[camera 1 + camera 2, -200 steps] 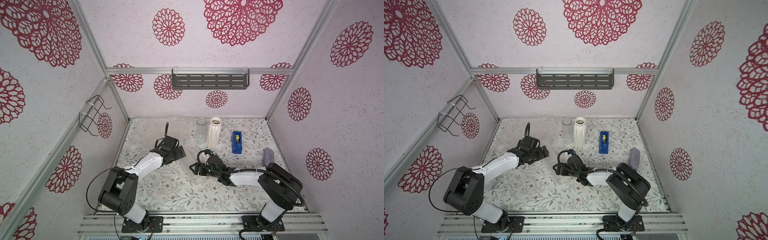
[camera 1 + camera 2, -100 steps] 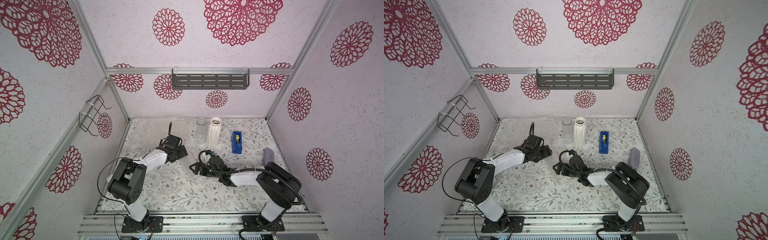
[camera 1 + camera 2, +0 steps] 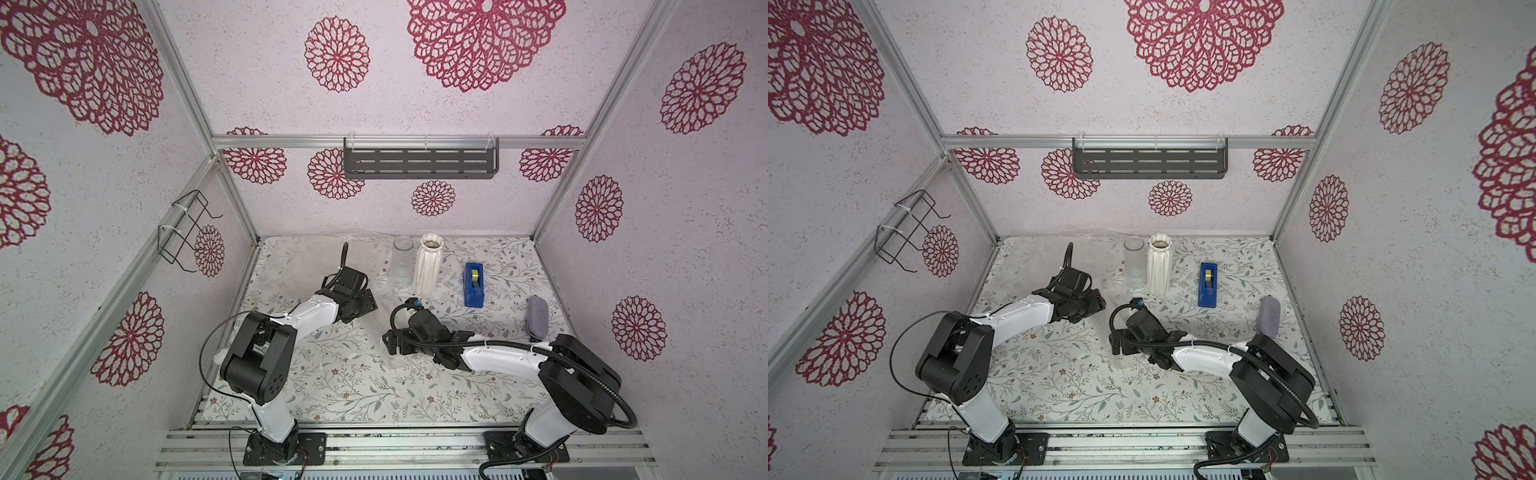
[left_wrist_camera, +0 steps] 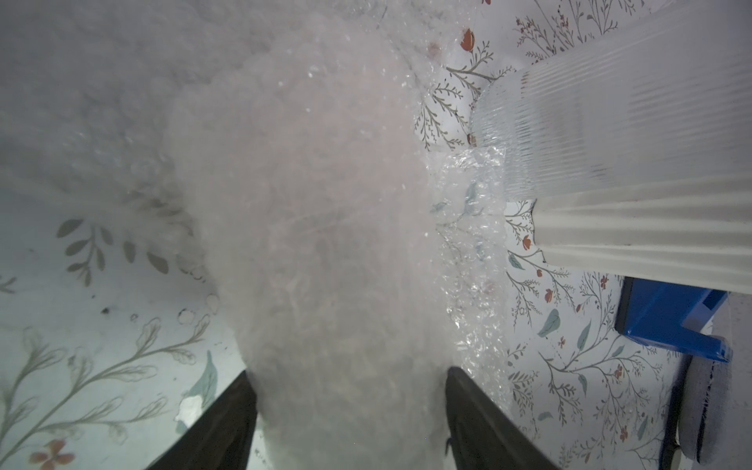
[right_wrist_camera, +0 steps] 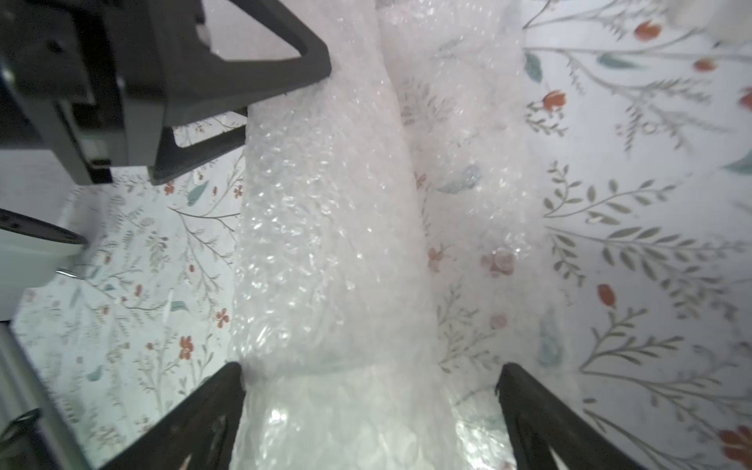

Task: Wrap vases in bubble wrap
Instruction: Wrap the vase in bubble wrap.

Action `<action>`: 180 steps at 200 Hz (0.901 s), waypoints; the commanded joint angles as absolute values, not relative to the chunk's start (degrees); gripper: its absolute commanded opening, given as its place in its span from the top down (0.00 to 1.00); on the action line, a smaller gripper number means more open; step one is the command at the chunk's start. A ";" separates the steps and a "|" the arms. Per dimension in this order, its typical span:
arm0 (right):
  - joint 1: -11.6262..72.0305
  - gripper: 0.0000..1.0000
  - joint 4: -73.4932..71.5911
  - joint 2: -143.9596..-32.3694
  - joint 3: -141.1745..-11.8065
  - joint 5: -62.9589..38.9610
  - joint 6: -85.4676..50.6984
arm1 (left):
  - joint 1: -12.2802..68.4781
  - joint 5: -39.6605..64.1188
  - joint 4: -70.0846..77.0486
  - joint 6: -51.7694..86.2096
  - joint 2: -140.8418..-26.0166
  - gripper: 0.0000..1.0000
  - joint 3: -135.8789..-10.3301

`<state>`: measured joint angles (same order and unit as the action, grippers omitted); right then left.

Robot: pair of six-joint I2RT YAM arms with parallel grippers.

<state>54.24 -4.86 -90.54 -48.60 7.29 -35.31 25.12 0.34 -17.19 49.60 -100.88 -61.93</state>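
Plainly, the bubble-wrap roll (image 5: pixel 325 244) is lying flat on the floral table (image 3: pixel 332 386), near the white ribbed ceramic vase (image 3: pixel 428 266) on the side facing the arm bases. Its firm cylindrical outline is suggesting that a glass vase is sitting inside, though the film is hiding it. The left gripper (image 4: pixel 348 374) is clamping one end, its fingers (image 4: pixel 219 423) pressing both flanks. The right gripper (image 5: pixel 370 366) is straddling the other end, released, with one finger standing clear of the film. I am judging the package to be light but fragile. The wrap is looking soft, springy and slick, likely to uncurl once let go, while the core is stiff and breakable. It is asking for a gentle hold across the round body where glass is backing the film, never by a loose flap. Counting: two bare vases are standing, the ceramic one and a clear ribbed glass vase (image 3: pixel 402 262) just beside it. One roll is lying there, and loose bubble wrap (image 3: pixel 316 253) is spreading farther out from the ceramic vase, past the glass one, its sheets uncountable. One blue tape dispenser (image 3: pixel 473 284) is sitting near the ceramic vase's opposite flank, and two grippers are working.
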 commanded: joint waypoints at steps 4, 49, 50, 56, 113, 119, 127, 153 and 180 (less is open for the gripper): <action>56.71 0.01 5.78 -87.52 -51.59 19.75 -27.49 | 25.31 -2.59 -20.99 48.51 -103.89 0.27 -61.59; 60.79 0.09 7.81 -91.64 -58.08 23.38 -22.61 | 25.59 -1.87 -20.64 48.92 -104.51 0.25 -62.22; 60.81 0.09 7.82 -91.79 -58.22 23.29 -22.51 | 25.54 -1.82 -20.60 48.94 -104.55 0.25 -62.22; 61.05 0.10 7.82 -92.49 -58.88 22.88 -22.29 | 25.58 -1.60 -20.56 49.04 -104.79 0.25 -62.23; 61.70 0.11 8.26 -99.65 -63.10 20.41 -21.32 | 25.58 -0.10 -20.20 49.31 -105.29 0.25 -62.55; 61.62 0.12 8.26 -100.35 -63.21 20.39 -21.42 | 25.65 0.02 -20.19 49.31 -105.24 0.24 -62.64; 61.61 0.12 8.18 -100.96 -63.28 20.35 -21.56 | 25.58 0.24 -20.20 49.23 -105.14 0.24 -62.74; 61.45 0.16 8.18 -102.28 -63.03 19.11 -22.53 | 25.61 0.74 -20.34 49.05 -104.53 0.20 -63.40; 60.31 0.19 5.31 -101.05 -60.07 15.44 -25.46 | 25.62 0.84 -20.89 48.63 -102.33 0.09 -64.39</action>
